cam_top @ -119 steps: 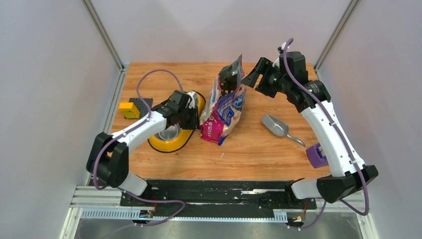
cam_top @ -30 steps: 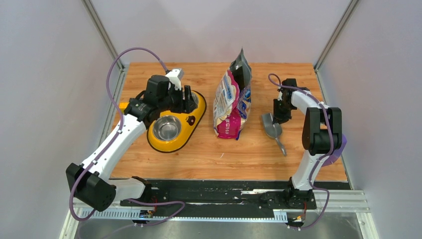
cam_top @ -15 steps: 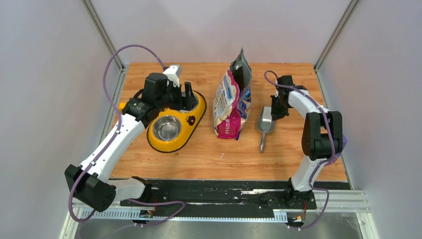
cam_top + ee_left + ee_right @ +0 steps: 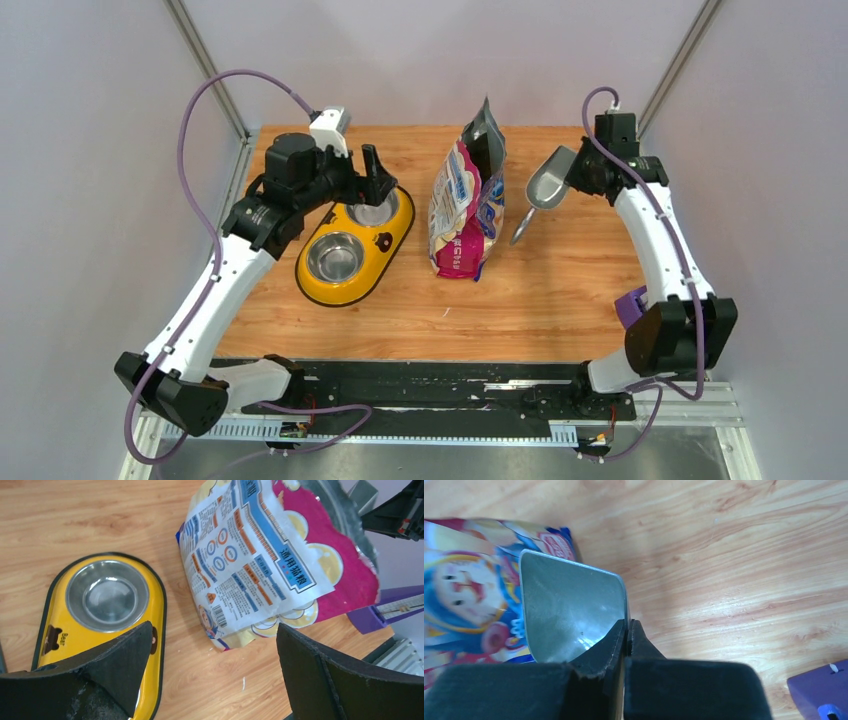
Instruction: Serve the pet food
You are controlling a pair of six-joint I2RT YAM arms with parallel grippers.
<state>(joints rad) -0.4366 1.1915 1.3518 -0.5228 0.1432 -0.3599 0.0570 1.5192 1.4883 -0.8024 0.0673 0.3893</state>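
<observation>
At mid-counter stands the bag [image 4: 468, 205], upright and leaning a little, its torn top gaping toward the far edge (the inside is too dark to show any kibble). Its pink-and-blue printed face looks toward the right arm.

Just right of the bag's upper half, the scoop [image 4: 548, 188] hangs in the air, its handle slanting down toward the bag's side and its open mouth turned toward the far edge. The right hand [image 4: 628, 630] is clamped tight on the scoop's side wall, the two fingers pinched together on the thin rim.

Left of the bag, close beside it, the yellow feeder [image 4: 390, 238] lies flat on the counter [image 4: 560, 290] with two steel bowls. The left hand [image 4: 372, 170] hovers over the far bowl, jaws spread wide and holding nothing.

A purple block [image 4: 632, 305] sits near the right arm.
</observation>
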